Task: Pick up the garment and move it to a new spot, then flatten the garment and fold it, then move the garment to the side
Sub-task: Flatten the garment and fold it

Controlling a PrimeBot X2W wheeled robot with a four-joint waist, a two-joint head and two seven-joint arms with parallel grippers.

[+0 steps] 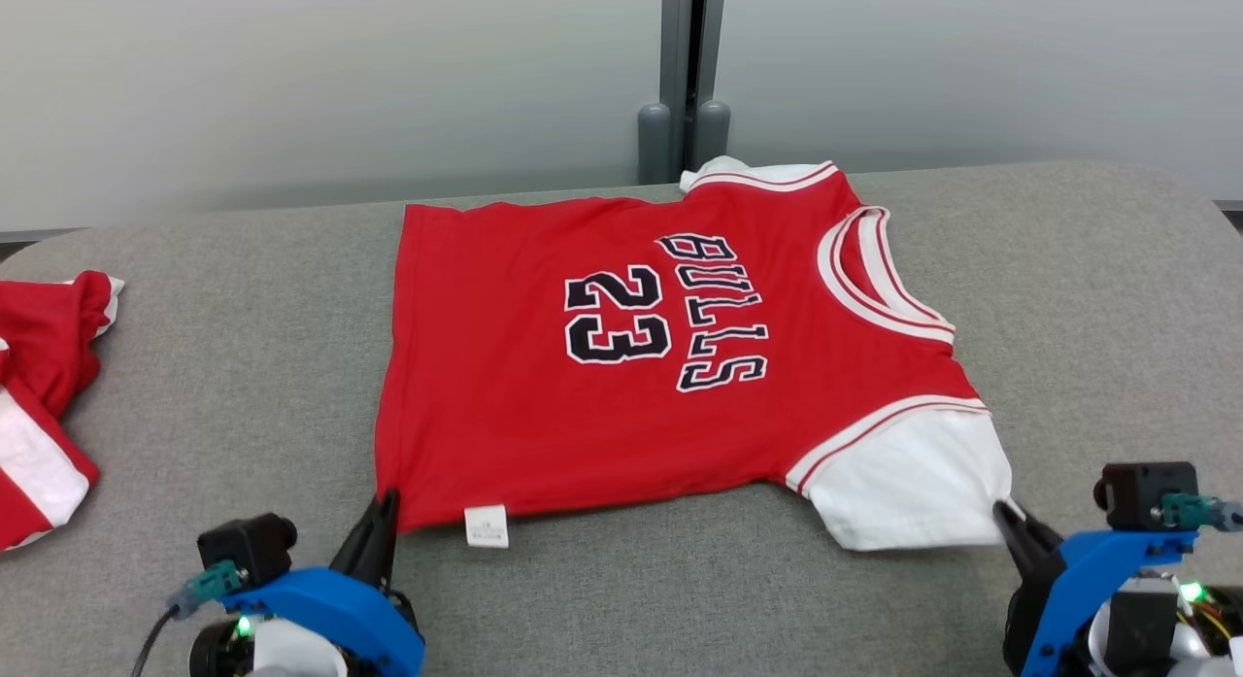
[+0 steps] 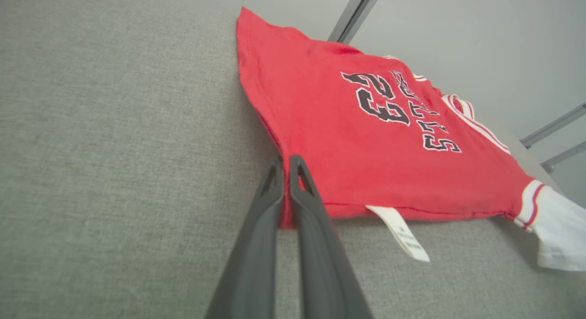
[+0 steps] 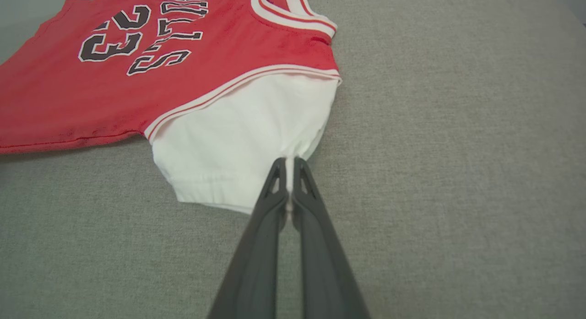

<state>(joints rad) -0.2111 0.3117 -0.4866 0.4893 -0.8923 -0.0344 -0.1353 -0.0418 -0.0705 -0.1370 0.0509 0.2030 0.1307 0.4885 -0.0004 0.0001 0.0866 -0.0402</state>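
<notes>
Left gripper (image 1: pixel 384 510): fingers pinched tight on the red hem corner of the jersey (image 1: pixel 544 434), just beside its white label (image 1: pixel 486 526). Right gripper (image 1: pixel 1002 514): pinched tight on the edge of the white sleeve (image 1: pixel 913 483). Jersey: I see it spread out, near edge held up, print up, mid-way across the grey table (image 1: pixel 223 366). Second red-and-white garment (image 1: pixel 39 395): at the table's left edge, well apart.

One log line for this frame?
stage: flatten | left pincer: shut on jersey hem corner | right pincer: shut on white sleeve

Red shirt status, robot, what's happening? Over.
Left gripper shut on hem corner of red Bulls jersey. Right gripper shut on its white sleeve. Jersey spread out, near edge held up off grey table. Nothing blocking.
</notes>
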